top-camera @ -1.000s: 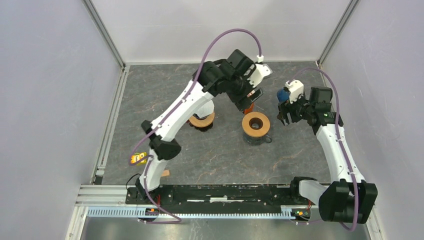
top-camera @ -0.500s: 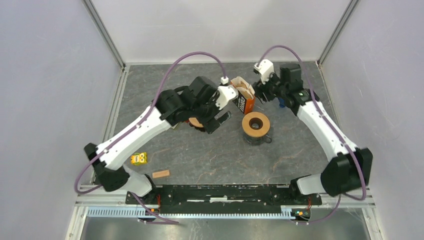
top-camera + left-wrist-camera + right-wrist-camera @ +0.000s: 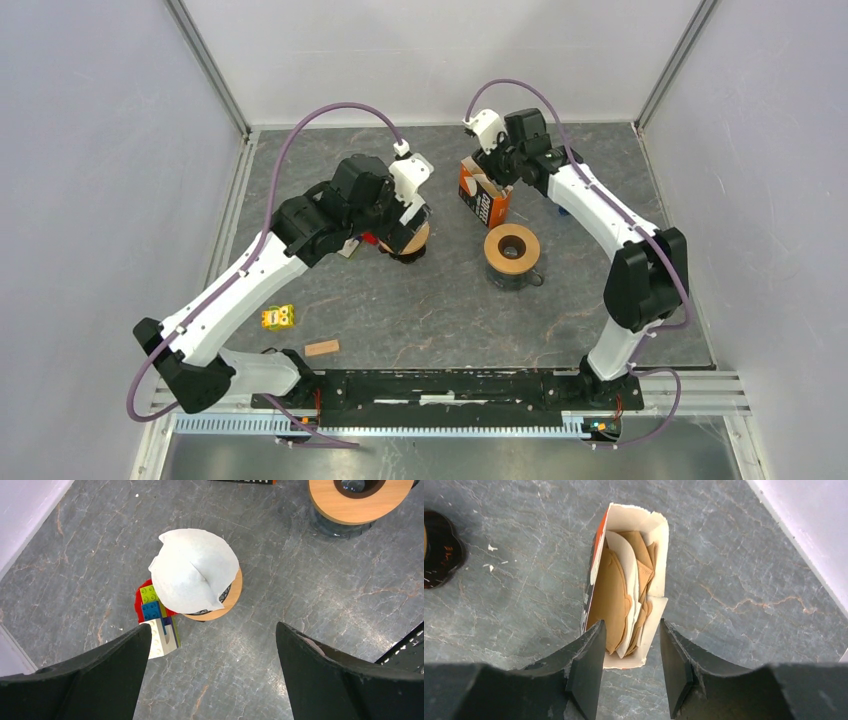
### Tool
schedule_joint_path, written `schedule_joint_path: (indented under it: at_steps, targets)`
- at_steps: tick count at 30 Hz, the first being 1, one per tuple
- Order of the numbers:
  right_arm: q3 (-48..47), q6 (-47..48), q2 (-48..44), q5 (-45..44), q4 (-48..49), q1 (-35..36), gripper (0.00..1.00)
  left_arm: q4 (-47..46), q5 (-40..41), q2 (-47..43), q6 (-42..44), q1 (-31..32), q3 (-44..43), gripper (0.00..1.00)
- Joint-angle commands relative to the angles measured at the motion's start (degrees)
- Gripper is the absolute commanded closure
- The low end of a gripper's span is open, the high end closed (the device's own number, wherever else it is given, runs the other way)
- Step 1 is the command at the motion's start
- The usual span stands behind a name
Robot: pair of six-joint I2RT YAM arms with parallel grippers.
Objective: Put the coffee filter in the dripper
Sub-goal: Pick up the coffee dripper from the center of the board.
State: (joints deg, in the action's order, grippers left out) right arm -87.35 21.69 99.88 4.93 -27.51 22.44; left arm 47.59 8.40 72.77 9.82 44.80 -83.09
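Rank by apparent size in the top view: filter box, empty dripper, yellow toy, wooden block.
1. filter box and empty dripper: too alike to rank
2. yellow toy
3. wooden block, only slightly smaller than the toy

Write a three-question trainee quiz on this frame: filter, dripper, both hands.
1. True or false: the white paper coffee filter rests on top of the wooden-collared dripper, beside the coloured toy bricks.
2. Pick one: the right hand hangs over A) the open orange carton of paper filters, B) the toy bricks, C) the dripper.
3. Fill in: the left hand has its jaws ____.
Key: 1 true; 2 A; 3 open.
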Motion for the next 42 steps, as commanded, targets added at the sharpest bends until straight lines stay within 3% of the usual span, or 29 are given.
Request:
schedule_joint_path:
  at_steps: [1, 5, 14, 28, 36, 39, 42]
  targets:
    - [-2.63, -0.04, 0.07, -4.54, -1.15, 0.59, 0.50, -4.39, -2.34, -2.38, -1.47, -1.49, 1.04, 0.00]
    - [1.60, 0.89, -4.30, -8.63, 0.00, -0.81, 0.45, -4.84, -2.66, -2.84, -1.31, -2.08, 1.56, 0.00]
    - [9.50, 6.70, -11.27, -5.06, -6.26, -9.66, 0.37, -5.93, -3.00, -3.17, -0.95, -2.26, 1.96, 0.00]
    - [12.59, 14.55, -2.22, -10.10, -6.70, -13.03, 0.30, -6.03, -3.46, -3.16, -0.48, -2.61, 2.18, 0.00]
    - [10.18, 17.00, 3.14, -10.64, -6.99, -14.26, 0.37, -6.33, -3.42, -2.81, -0.03, -2.87, 2.49, 0.00]
    - [10.44, 18.13, 4.11, -10.66, -6.22, -14.73, 0.43, -6.55, -2.95, -2.47, 0.04, -3.04, 2.41, 0.00]
    - [10.24, 18.89, 4.38, -10.46, -6.15, -14.90, 0.56, -6.16, -3.47, -1.62, -0.46, -3.35, 1.25, 0.00]
